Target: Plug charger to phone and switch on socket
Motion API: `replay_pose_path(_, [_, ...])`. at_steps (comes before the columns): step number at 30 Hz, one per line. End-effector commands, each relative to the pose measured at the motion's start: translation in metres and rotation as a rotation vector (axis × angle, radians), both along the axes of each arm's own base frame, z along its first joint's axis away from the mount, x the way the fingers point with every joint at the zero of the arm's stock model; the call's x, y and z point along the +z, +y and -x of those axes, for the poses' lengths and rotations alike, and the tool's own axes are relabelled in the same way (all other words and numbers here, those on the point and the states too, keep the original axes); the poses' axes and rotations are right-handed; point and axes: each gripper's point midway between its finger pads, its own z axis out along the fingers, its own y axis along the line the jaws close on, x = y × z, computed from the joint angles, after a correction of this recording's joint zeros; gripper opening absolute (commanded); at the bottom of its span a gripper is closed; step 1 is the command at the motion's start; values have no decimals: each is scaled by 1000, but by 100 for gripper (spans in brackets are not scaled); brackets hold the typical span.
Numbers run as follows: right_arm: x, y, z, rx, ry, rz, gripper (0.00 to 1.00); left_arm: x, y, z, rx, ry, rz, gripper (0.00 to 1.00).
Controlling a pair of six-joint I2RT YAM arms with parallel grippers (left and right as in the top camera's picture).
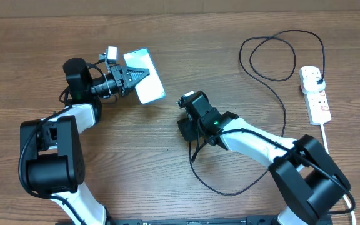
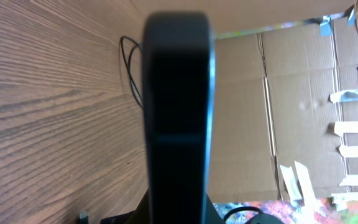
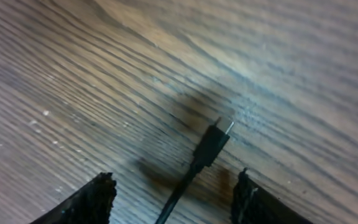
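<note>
Since its tips stand apart, the right end effector (image 3: 174, 196) clamps nothing that shows. The charger (image 3: 211, 146) runs out between them, metal tip forward, over the desk (image 3: 55, 74). Thin, limp and light, it is probably best pinched on the stiff connector body. The left end effector (image 1: 130, 75) is closed on the phone (image 1: 147, 84), which is rigid, slick and breakable. The socket (image 1: 315, 94) lies well apart.

Makeshift robot lab bench: wood-grain table (image 1: 186, 37), taped cardboard panels (image 2: 272, 106) walling far side
</note>
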Motion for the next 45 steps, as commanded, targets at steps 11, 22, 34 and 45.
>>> replay_pose_path(11, [-2,-1,-13,-50,-28,13,51,2,1,1,-14,-33,-6,4])
replay_pose_path(22, [-12,-2,-12,-77,-6,12,39,2,1,1,-15,-33,-6,4])
replay_pose_path(34, [-15,-4,-6,-91,27,14,3,3,0,2,-22,-33,-4,4])
replay_pose_path(45, [28,15,11,-15,196,-191,4,4,0,5,-42,-34,3,4])
